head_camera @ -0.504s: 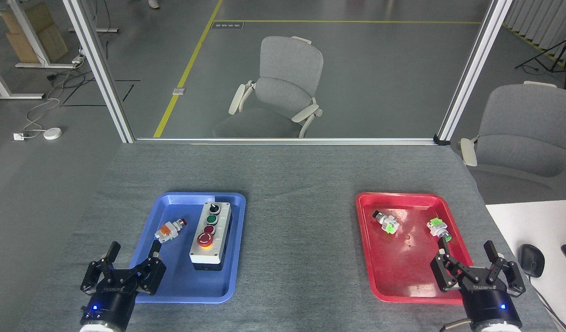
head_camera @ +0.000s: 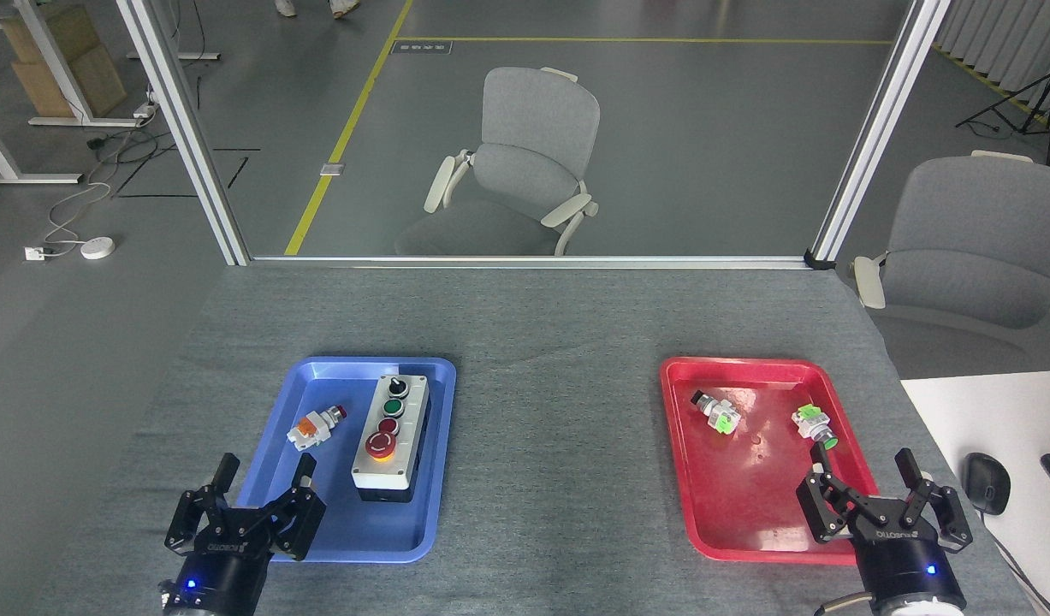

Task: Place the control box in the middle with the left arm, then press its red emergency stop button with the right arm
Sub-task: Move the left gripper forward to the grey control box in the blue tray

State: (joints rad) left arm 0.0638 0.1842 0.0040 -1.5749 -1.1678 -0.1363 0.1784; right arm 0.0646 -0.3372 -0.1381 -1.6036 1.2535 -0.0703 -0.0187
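The control box (head_camera: pixel 391 436) lies in the blue tray (head_camera: pixel 336 539) at lower left; left gripper (head_camera: pixel 265 477) and right gripper (head_camera: pixel 864 467) both spread, empty.

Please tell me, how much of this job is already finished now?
Nothing is finished. The control box lies in the blue tray, not the middle. The left tool hovers open beside it, holding nothing. Moving it and pressing the red emergency stop button with the right tool remain.
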